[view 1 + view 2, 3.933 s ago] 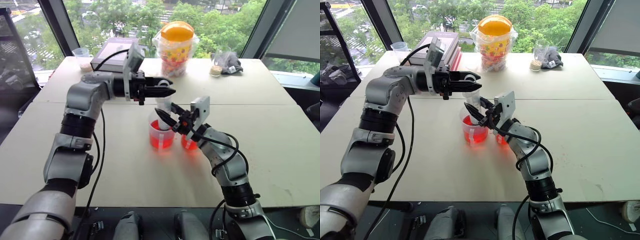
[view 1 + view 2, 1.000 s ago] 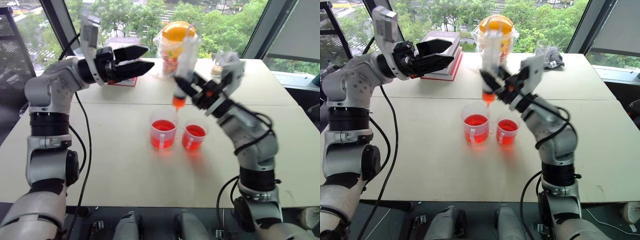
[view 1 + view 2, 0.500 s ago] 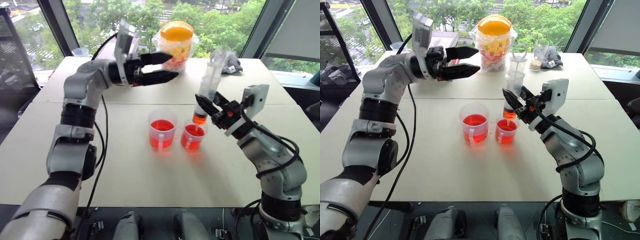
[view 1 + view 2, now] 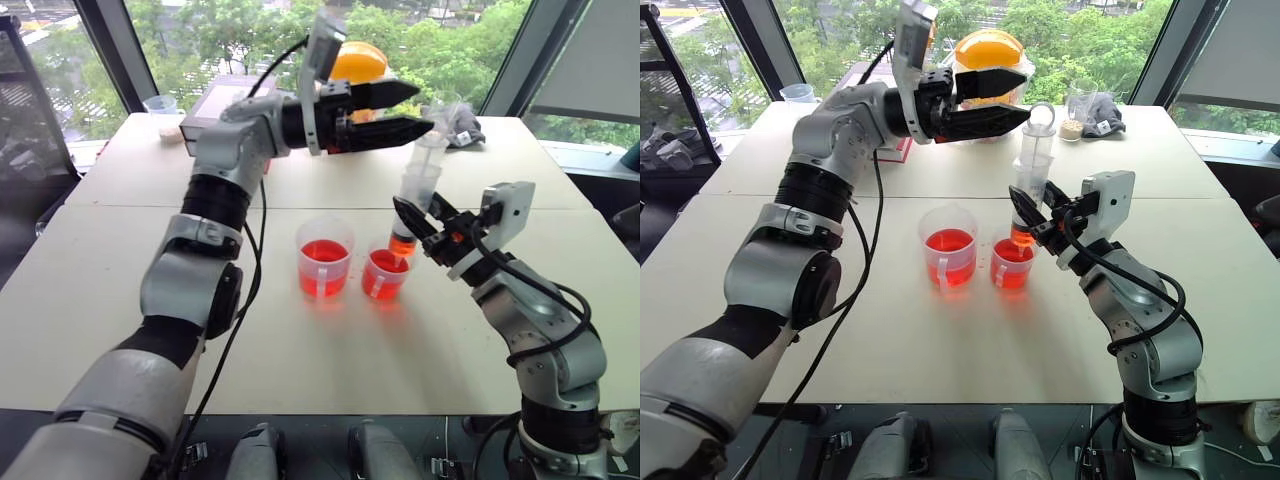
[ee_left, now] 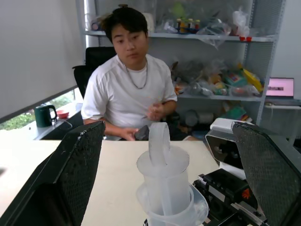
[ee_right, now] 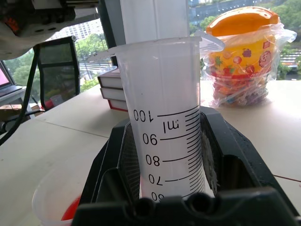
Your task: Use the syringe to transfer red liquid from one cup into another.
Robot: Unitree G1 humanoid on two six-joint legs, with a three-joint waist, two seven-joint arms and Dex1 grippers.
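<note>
The syringe [image 4: 419, 186] stands upright with my right gripper [image 4: 409, 222] shut on its lower barrel [image 6: 165, 117]. Its orange-red tip hangs just over the shorter cup [image 4: 386, 277]. The taller cup [image 4: 325, 259] stands beside that cup, on its left. Red liquid [image 4: 323, 251] fills the lower part of both cups, and a little shows at the bottom of the syringe. My left gripper [image 4: 414, 108] is open and level, reaching in from the left at the height of the white plunger's ring [image 5: 159, 141]. The ring stands between its two fingers [image 5: 77, 169], apart from both.
A bagged jar with an orange lid [image 4: 990, 50] and books [image 4: 222, 100] sit at the table's far side behind my left arm. A small cup with beige grains [image 4: 1074, 118] and a dark cloth [image 4: 1106, 122] lie far right. A person [image 5: 131, 89] sits across the table.
My right gripper has carried the syringe from above the taller cup to the right, over the shorter cup. My open left gripper has swung right, up to the plunger's top.
</note>
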